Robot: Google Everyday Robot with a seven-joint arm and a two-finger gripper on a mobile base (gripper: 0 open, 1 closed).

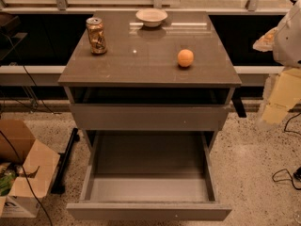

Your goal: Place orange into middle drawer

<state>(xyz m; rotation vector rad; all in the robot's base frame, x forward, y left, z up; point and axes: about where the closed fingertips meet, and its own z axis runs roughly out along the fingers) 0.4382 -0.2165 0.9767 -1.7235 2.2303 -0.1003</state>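
The orange (185, 58) sits on the right part of the cabinet top (141, 55), small, round and smooth. The middle drawer (148, 161) is pulled out wide below it, with a bare flat floor and a plain front. My arm comes in at the right edge, white above and pale yellow below. My gripper (278, 100) hangs beside the cabinet's right side, to the right of the orange and higher than it, apart from the orange and the drawer.
A dented golden can (96, 35) stands at the top's left rear. A white bowl (151, 17) sits at the rear middle. A shut plain drawer front (148, 117) is above the open drawer. A cardboard box (23, 168) and cables lie on the floor at left.
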